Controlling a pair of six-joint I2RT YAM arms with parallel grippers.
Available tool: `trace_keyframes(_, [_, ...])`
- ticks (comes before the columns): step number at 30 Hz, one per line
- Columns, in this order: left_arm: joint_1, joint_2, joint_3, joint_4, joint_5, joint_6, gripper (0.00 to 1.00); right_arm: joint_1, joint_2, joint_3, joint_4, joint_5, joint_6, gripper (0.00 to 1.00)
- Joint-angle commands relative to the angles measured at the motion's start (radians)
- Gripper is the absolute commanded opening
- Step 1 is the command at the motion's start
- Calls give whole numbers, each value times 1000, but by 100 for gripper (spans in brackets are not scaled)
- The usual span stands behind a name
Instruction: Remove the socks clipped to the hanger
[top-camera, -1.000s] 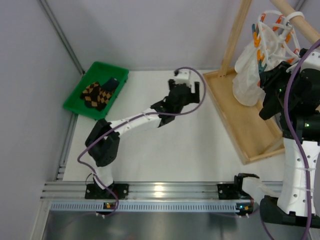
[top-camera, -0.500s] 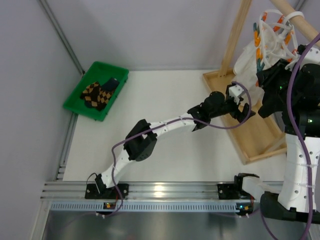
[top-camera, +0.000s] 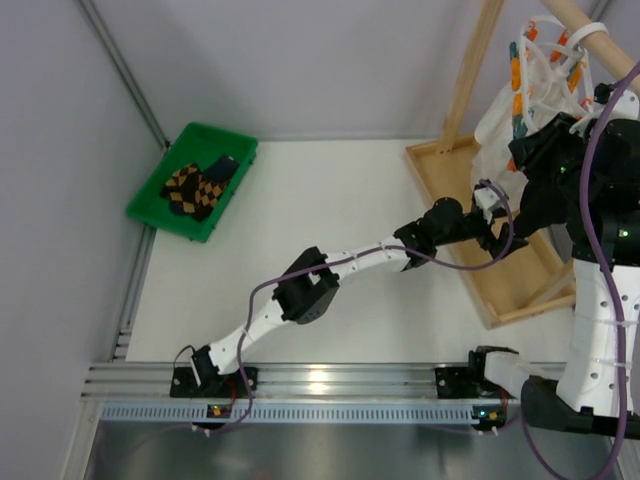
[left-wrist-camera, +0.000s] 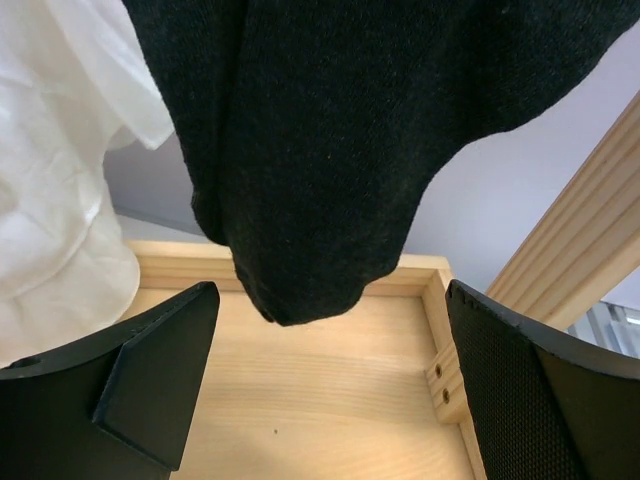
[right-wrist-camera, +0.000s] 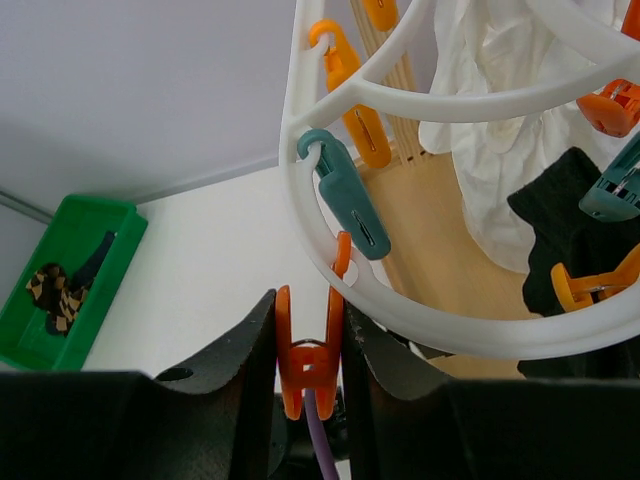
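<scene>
Plain dark sock (left-wrist-camera: 330, 150) hanging from above, its rounded toe end reaching down between the two fingers of the left gripper (left-wrist-camera: 332, 300). The gripper's jaws stand wide apart, one on either side of the toe, and neither finger touches the fabric. Behind and below the sock lies the pale base tray of the wooden rack (left-wrist-camera: 330, 420). A white cloth (left-wrist-camera: 60, 200) hangs just to the left of the sock.

The hanger (right-wrist-camera: 470, 338), a white double ring, hangs at the far right of the scene from the rack's top beam. In the top view the left arm stretches across the table (top-camera: 330, 200) to reach under it. The right gripper (right-wrist-camera: 310, 350) is closed on an orange clip (right-wrist-camera: 310, 365) at the ring's near edge, with one finger pressed against each side of the clip. A teal clip (right-wrist-camera: 345, 200) dangles from the ring just above and to the right of it. In the right wrist view the dark sock hangs under the ring's right side, among further orange and teal clips and in front of the white cloth.

Well apart from both grippers, at the far left of the table, a green tray (top-camera: 205, 140) holds argyle socks (top-camera: 190, 190) in orange and black. A dark navy sock (top-camera: 222, 167) lies against them on the right.
</scene>
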Motion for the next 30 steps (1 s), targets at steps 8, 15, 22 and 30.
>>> trace_keyframes(8, [-31, 117, 200, 135, 20, -119, 98, 33, 9, 65, -57, -82, 13, 6])
trace_keyframes(15, [-40, 145, 212, 169, -61, -147, 67, 33, 8, 77, -63, -82, 16, 6])
trace_keyframes(22, [-37, 123, 188, 182, -120, -203, 13, 33, 3, 77, -79, -57, 2, 7])
trace_keyframes(30, [-19, -120, -107, 182, 142, -297, 0, 33, -21, 57, -116, 41, -67, 47])
